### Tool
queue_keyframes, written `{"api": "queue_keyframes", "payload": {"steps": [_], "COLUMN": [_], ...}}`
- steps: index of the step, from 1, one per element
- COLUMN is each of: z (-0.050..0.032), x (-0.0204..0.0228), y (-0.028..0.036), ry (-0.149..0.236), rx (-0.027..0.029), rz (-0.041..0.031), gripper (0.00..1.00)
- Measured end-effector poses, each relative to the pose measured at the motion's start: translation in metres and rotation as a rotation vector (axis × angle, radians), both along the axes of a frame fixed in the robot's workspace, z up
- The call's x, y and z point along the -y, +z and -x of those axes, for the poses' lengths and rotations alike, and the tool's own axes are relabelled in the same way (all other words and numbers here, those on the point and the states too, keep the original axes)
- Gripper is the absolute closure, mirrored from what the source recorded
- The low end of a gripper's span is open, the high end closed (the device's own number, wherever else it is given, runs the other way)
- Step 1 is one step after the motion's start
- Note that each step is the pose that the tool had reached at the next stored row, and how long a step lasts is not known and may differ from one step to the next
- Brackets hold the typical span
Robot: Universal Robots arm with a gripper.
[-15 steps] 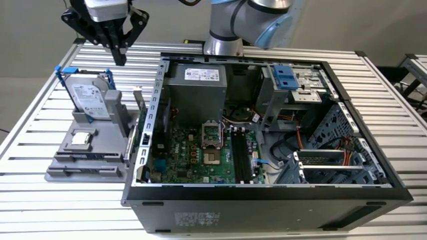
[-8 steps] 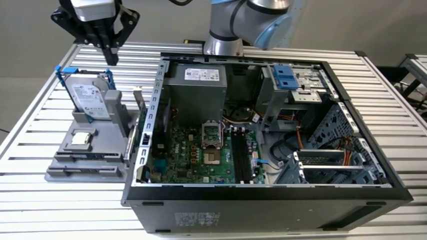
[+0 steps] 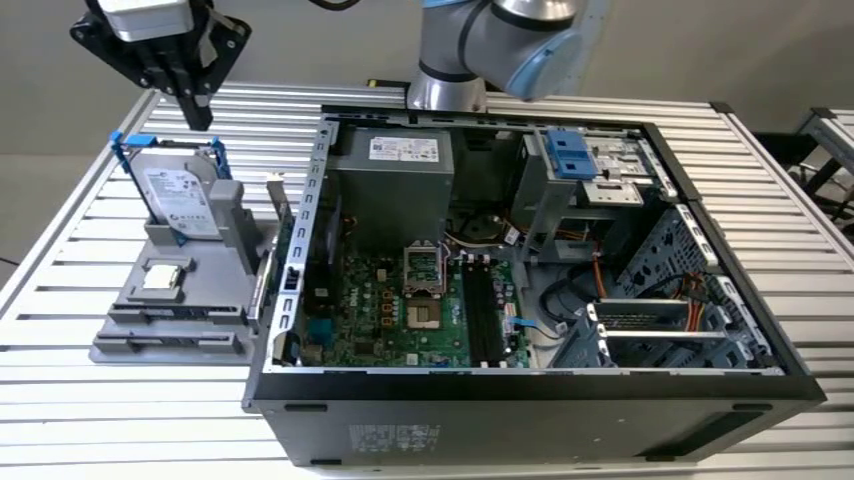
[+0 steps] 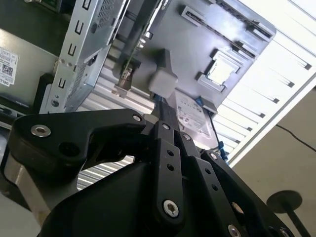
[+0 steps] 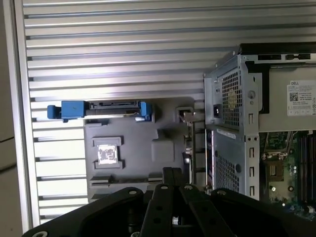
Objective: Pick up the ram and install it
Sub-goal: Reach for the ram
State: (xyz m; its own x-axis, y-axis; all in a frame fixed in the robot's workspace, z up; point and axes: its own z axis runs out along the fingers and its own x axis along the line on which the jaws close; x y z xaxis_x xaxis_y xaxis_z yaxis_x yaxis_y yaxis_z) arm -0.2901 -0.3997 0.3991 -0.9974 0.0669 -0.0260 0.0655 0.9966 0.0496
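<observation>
My gripper (image 3: 196,118) hangs shut and empty above the table at the exterior view's upper left, just behind the grey parts holder (image 3: 160,320). The ram (image 3: 278,203) looks like a thin dark board standing on edge in the long, low slots at the holder's front. It appears edge-on in the first wrist view (image 5: 188,145), apart from the gripper's fingers (image 5: 170,174). The long black memory slots (image 3: 478,305) lie on the green motherboard (image 3: 367,310) inside the open case.
A silver hard drive with a blue frame (image 3: 178,190) stands upright in the holder, with a small square silver chip (image 3: 163,277) in front of it. The open case's metal wall (image 3: 314,200) rises right beside the holder's expansion card. The slatted table (image 3: 80,400) surrounds everything.
</observation>
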Motion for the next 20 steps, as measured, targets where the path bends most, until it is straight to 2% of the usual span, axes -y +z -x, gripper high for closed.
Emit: {"api": "queue_keyframes", "payload": {"steps": [20], "z": [0.069], "x": [0.0], "y": [-0.0002], "ry": [0.0], "rx": [0.0], "rz": [0.0], "gripper": [1.0]}}
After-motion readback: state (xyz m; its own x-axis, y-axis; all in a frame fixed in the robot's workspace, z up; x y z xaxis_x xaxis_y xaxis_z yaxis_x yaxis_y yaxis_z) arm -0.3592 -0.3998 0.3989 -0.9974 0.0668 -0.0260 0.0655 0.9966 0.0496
